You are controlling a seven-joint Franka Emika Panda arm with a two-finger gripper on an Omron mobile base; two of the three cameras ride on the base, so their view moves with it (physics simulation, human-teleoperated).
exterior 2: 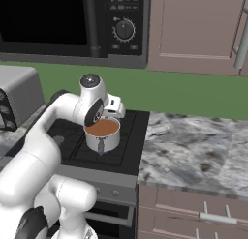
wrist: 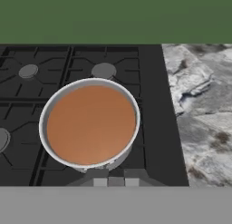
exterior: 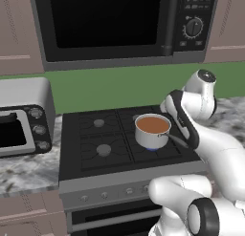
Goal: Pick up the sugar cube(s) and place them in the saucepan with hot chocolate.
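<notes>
- Resting on the front right burner of the black stove, the saucepan holds brown liquid up near its rim.
- Saucepan handle: thin and dark, pointing toward the front right of the stove in the left base view.
- Hand view: the saucepan sits below the hand, with grey burner caps beyond it and to its left.
- End effector: fingers slightly apart at the near rim of the saucepan; a small grey block, likely a sugar cube, is between them.
- Arm: bent over the stove, with the wrist beside the saucepan in the right base view.
- Marbled bench: adjoins the stove on the right.
- Microwave: mounted above the stove.
- Toaster oven: stands on the bench left of the stove.
</notes>
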